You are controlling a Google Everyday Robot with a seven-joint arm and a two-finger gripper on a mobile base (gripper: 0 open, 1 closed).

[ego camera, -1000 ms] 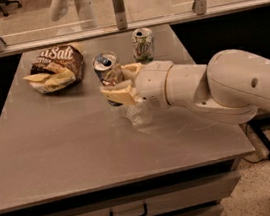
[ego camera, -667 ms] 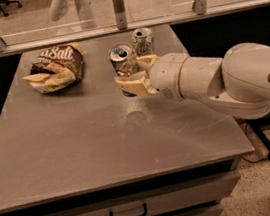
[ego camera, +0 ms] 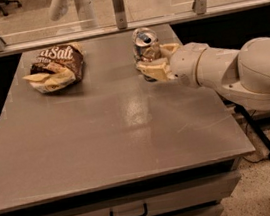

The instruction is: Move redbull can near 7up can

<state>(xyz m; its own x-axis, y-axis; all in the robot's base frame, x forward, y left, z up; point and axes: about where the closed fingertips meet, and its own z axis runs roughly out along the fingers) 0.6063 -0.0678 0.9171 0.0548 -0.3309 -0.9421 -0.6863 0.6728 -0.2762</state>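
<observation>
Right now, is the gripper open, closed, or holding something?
Gripper: closed on the redbull can, at the far right side of the table.

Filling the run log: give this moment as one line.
gripper: shut on redbull can | place: far table edge, right of chip bag | 7up can: not visible separately

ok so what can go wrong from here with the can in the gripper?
1. The gripper, at the far right of the table, holds the redbull can. The 7up can cannot be told apart behind it, so they are likely very close, and setting down could knock it over.
2. This is near the table's far edge, so a nudge might push a can off.
</observation>
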